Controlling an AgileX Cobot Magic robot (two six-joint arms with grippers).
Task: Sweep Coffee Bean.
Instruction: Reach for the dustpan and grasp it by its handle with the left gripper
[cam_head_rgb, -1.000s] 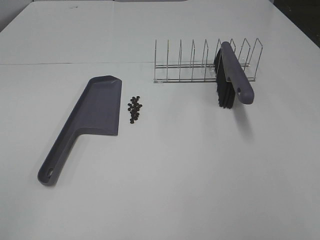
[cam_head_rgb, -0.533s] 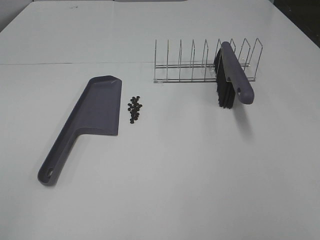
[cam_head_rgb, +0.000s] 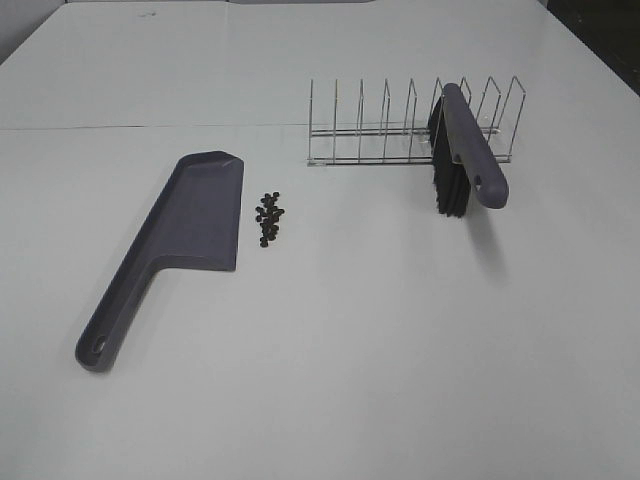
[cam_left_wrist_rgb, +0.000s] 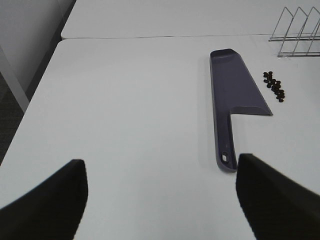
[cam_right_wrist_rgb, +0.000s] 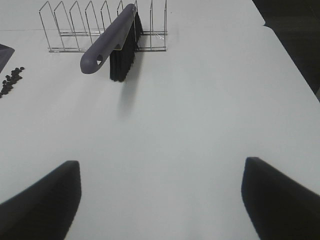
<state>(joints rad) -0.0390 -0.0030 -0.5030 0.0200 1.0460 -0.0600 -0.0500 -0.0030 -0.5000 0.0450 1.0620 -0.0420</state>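
One cluster of roughly fifteen coffee beans (cam_head_rgb: 268, 218) lies on the white table (cam_head_rgb: 400, 350), just beside the long edge of a single grey-purple dustpan (cam_head_rgb: 195, 215) and clear of it. One brush (cam_head_rgb: 470, 155) rests propped in one wire rack (cam_head_rgb: 380, 130), well apart from the beans. The left gripper (cam_left_wrist_rgb: 161, 192) and right gripper (cam_right_wrist_rgb: 160, 195) both hang with fingers spread wide, holding nothing.

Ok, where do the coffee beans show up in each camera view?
Exterior high: coffee beans left of centre, just right of the dustpan.
Left wrist: between the dustpan and the wire rack.
Right wrist: at the frame edge, past the brush handle's end.
Shared landmark: the wire rack, in all three.
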